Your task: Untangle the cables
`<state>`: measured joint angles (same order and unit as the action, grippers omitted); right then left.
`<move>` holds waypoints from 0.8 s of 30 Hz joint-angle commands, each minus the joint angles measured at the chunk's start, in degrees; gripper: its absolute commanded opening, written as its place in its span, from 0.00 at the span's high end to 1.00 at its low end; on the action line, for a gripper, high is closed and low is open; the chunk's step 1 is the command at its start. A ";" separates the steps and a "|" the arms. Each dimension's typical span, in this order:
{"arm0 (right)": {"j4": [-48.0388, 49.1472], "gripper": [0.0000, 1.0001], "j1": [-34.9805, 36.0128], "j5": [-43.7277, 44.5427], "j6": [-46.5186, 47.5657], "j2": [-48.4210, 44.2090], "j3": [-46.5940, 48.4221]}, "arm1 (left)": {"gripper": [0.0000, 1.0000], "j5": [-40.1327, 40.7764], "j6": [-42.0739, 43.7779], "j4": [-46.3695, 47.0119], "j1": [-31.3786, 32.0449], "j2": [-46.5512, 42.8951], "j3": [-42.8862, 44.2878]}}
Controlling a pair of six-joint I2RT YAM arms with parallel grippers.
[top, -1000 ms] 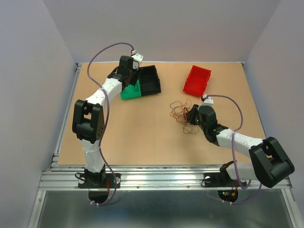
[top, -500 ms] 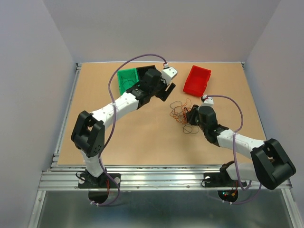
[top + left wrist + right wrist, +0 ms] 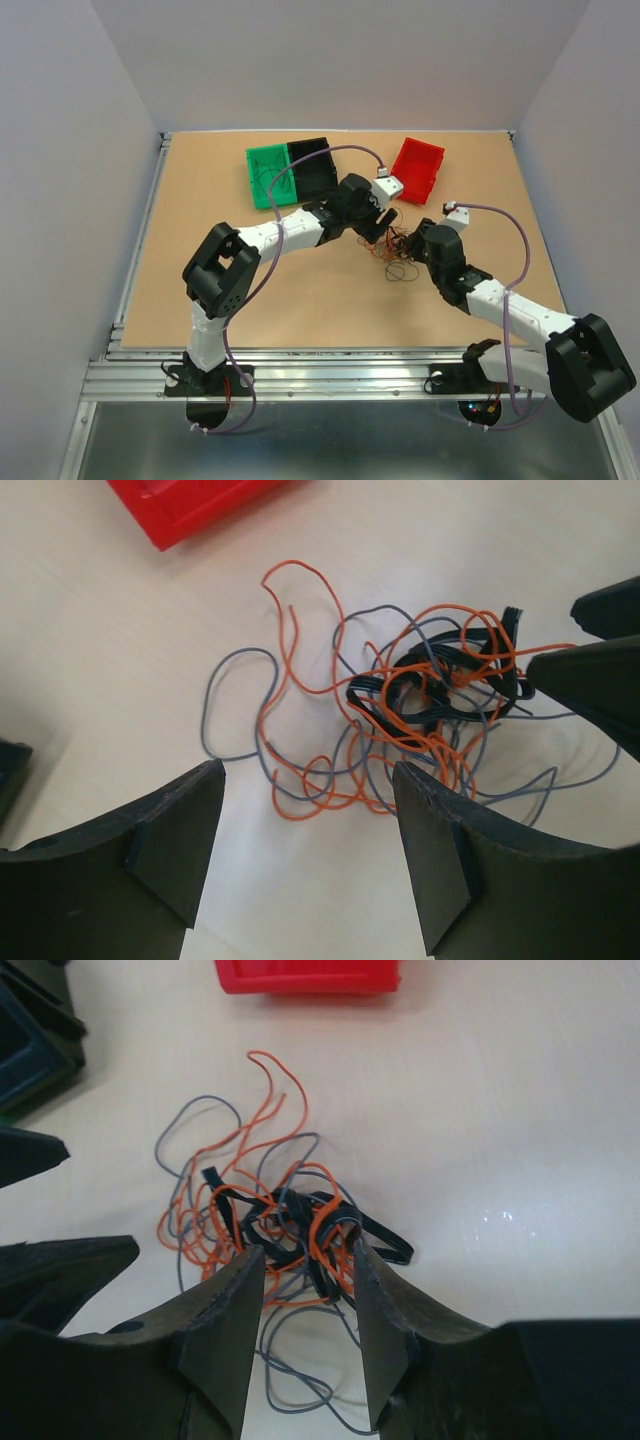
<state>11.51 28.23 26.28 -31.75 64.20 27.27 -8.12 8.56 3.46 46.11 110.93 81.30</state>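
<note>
**Both arms meet over the tangle, right of the worktop's centre**

Seen from above, the cables [image 3: 392,250] lie as one loose knot of orange, black and grey-blue strands just to the 3 o'clock side of the worktop's [image 3: 250,290] centre. They are well apart from every edge.

The red bin [image 3: 417,170] sits near the knot at its 1 o'clock. The black bin [image 3: 312,168] and green bin [image 3: 266,175] touch side by side at 11 o'clock, close to the far edge.

Bare board runs wide toward 9 o'clock and toward the near rail [image 3: 330,372] at 6 o'clock. A narrower strip is left at 3 o'clock, where the right arm lies across it.

The left end effector [image 3: 383,220] hangs at the knot's 11 o'clock side. Its fingers are spread wide and released, with the strands lying between and beyond them on the board.

The right end effector [image 3: 414,240] comes in from 3 o'clock. Its fingers [image 3: 235,1300] are parted and straddle the black and orange core, and no strand looks pinched. The two end effectors are near each other across the knot.

The surface is pale tan, flat and matte, with a faint sheen in the wrist views. Plain grey-lilac walls close it in on the left, far and right sides.
</note>
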 commanded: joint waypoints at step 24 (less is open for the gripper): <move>0.70 1.00 -0.45 -22.40 1.25 -13.54 -3.44 | 0.41 -3.56 2.43 7.95 -0.23 -8.61 -9.21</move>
<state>7.33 28.10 14.90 -31.70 59.05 27.05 -10.52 9.50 6.22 46.02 109.93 74.96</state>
